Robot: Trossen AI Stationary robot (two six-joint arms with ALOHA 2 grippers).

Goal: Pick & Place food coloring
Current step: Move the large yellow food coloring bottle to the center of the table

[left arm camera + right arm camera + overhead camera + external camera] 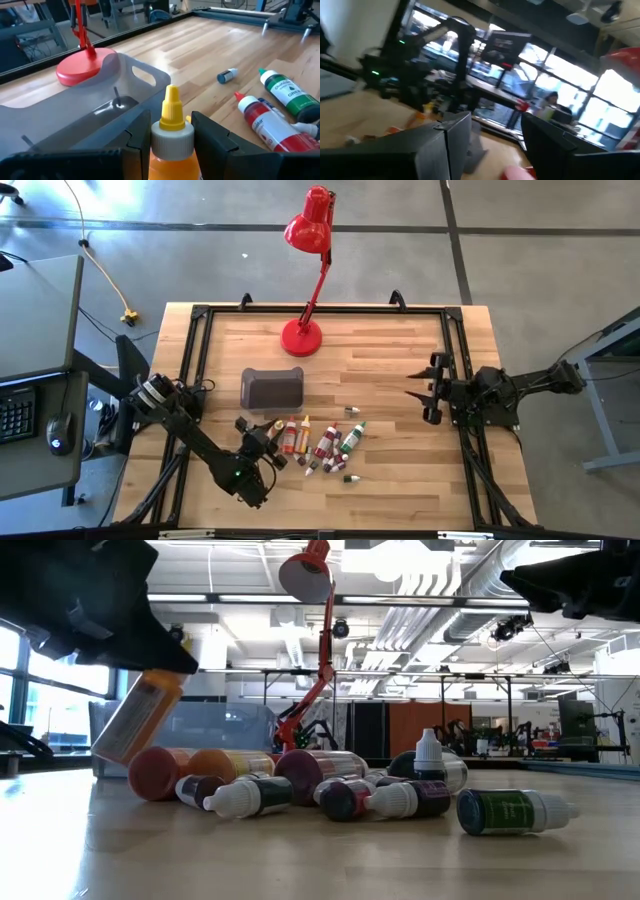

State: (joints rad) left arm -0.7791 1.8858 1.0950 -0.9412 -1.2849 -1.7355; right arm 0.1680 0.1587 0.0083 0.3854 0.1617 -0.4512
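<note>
Several small food coloring bottles [322, 446] lie on their sides in a cluster at the table's near middle, red, green and maroon. One orange-yellow bottle [171, 131], with a yellow tip and a white collar, sits between the fingers of my left gripper [268, 436], which is shut on it just near of the grey tub [272, 387]. In the low view this bottle [138, 722] hangs tilted under the dark left gripper [95, 600]. My right gripper [424, 393] waits open at the table's right side, holding nothing. My left gripper pinches the orange-yellow bottle between its two fingers [212, 136] at its upper end, at the white collar and orange shoulder [170, 152]. The fingers come from the table's near side, slanting slightly down. The bottle is lifted clear and tilted, its bottom [108, 748] lowest.
The grey tub [95, 102] stands open right behind the held bottle. A red desk lamp's base [302, 337] sits behind the tub. A small bottle [352, 411] lies apart on the bare wood between the cluster and my right arm.
</note>
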